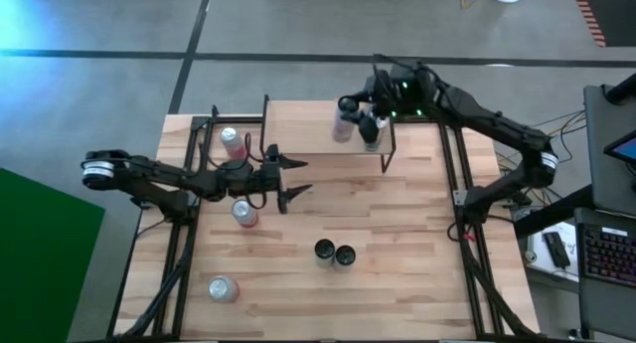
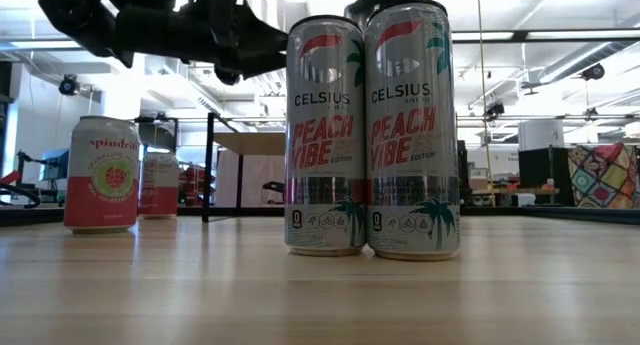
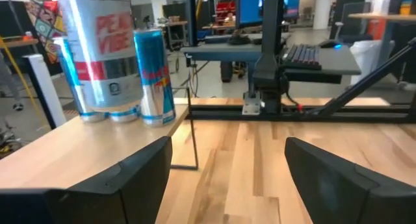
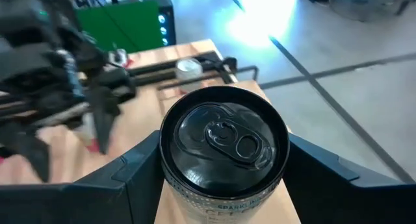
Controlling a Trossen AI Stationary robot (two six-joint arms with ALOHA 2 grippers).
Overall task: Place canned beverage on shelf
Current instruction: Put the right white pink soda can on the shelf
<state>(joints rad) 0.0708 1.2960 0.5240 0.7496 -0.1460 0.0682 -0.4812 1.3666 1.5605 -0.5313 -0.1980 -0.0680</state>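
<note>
The shelf (image 1: 298,134) stands at the table's far middle, a light plank on black legs. My right gripper (image 1: 364,114) is over its right end, shut on a tall black-topped can (image 4: 224,136). In the left wrist view one tall Peach Vibe can is in front of blue cans that stand with their bases on the shelf top (image 3: 78,146). My left gripper (image 1: 296,178) hangs open, level, just in front of the shelf, with nothing between its fingers (image 3: 130,178). My right gripper pinches the tall can's upper side wall (image 4: 170,185), just below the rim, one finger (image 4: 140,169) on each side. The fingers come from the table's far right, slanting a little down. The can is upright; I cannot tell whether its base rests on the shelf.
Two black-topped Peach Vibe cans (image 1: 335,253) stand together at the table's near middle. On the left side are a pink can (image 1: 231,140), a red-and-white can (image 1: 244,214) under my left arm, and another can (image 1: 221,288) near the front. Black frame rails (image 1: 452,184) run along both table sides.
</note>
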